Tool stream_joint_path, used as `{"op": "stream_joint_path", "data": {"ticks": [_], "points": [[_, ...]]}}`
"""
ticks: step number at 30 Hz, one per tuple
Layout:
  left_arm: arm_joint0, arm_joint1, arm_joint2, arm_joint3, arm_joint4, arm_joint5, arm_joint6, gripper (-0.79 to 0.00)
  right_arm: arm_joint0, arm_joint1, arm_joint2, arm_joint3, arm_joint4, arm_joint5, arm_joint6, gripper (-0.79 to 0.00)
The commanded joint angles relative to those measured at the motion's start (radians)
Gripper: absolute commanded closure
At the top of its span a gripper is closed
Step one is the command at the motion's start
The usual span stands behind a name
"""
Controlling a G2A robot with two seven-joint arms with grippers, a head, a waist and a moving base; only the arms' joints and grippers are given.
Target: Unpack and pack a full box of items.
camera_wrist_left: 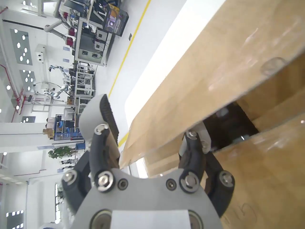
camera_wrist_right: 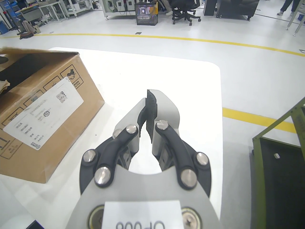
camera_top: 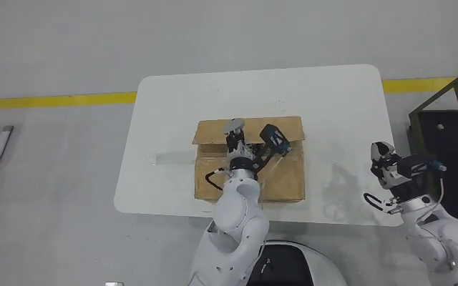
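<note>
Brown, white-labelled cardboard box (camera_top: 286,179) sits part-opened, left hand (camera_wrist_left: 152,120) spread astride a flap (camera_wrist_left: 214,55), right hand (camera_wrist_right: 149,106) pinched together, empty.

The claw (camera_wrist_left: 152,125) stands wide open astride the box flap (camera_wrist_left: 226,48), one finger (camera_wrist_left: 107,113) outside, the other in the dark gap beneath. The white desk (camera_wrist_left: 181,29) runs alongside.

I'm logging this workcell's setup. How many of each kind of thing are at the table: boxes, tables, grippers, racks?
cardboard box: 1
white table: 1
grippers: 2, the left gripper at the box flap and the right gripper over the table, jaws shut
green rack: 1, beside the table
Total: 5
</note>
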Motion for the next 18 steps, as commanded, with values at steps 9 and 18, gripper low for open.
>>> {"op": "stream_joint_path", "data": {"ticks": [9, 18], "points": [[0.003, -0.007, 0.044, -0.043, 0.001, -0.019, 0.043, 0.000, -0.013, -0.002, 0.017, -0.004, 0.004, 0.007, 0.000, 0.000], [-0.140, -0.037, 0.083, 0.059, 0.022, 0.039, 0.017, -0.785, -0.013, -0.002, 0.046, -0.011, 0.012, -0.002, 0.011, 0.000]]}}
